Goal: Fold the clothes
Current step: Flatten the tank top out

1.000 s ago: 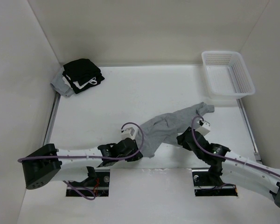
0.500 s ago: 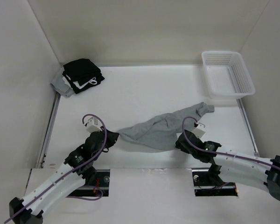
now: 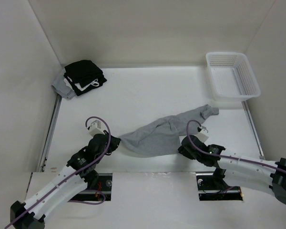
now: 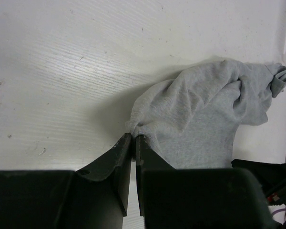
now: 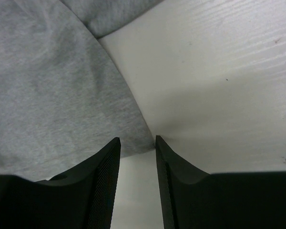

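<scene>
Though slack, clothes [image 3: 155, 138] — corner in clamped left claw [image 4: 133, 138], edge by agape right claw [image 5: 137, 141].

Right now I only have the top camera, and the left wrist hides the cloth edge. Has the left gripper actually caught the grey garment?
Observer: Yes. The left wrist view shows the left gripper shut, with a small pinch of the grey garment at its hem caught between the fingertips.
Operator: And the right side, is it gripping anything?
Observer: No. In the right wrist view the right gripper is open. Its jaws stand apart, and a corner of the garment's edge reaches into the gap between the tips without being pinched.
</scene>
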Robot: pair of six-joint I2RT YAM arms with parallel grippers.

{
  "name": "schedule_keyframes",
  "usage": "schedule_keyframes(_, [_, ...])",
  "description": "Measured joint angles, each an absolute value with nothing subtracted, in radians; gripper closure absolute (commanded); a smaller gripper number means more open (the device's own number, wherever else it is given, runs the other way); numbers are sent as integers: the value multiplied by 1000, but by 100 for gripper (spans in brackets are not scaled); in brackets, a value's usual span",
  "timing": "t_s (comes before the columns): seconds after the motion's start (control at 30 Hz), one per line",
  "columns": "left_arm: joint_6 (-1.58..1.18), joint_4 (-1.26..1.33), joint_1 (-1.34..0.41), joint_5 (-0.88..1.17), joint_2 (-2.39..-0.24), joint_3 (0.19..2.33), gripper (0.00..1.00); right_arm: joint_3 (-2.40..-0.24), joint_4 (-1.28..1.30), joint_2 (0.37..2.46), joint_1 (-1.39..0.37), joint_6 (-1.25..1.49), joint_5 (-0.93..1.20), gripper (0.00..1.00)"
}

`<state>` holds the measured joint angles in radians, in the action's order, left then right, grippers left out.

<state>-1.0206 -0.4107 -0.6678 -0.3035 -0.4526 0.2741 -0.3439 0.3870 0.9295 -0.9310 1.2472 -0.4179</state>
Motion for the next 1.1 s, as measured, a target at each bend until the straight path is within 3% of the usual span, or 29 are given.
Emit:
schedule_keyframes(0.1, [-1019,-403,-668,-298,-452,274,96,-347,396,939,-939,1263,-422,54])
schedule_keyframes(0.2, [-1016,-398,-669,-296,-445,274,96,-359,414,947,-951,1273,-428,55])
schedule_keyframes(0.33, [-999,-392,-670,-296,-442,274,96,-392,428,1004,-951,1272,-430,64])
schedule_keyframes(0.5, [-950,-390,-643,-299,-418,274,96,-435,431,1080,-951,1278,-431,67])
schedule_keyframes(0.8, [-897,-351,-564,-254,-419,275,96,-464,432,1140,-962,1310,-442,98])
schedule_keyframes(1.0, [-870,-348,-540,-235,-430,305,97,-496,555,1005,-1015,1285,-536,100])
schedule_keyframes(1.1, [-838,-342,-535,-248,-442,421,97,-679,696,879,-1073,1200,-650,100])
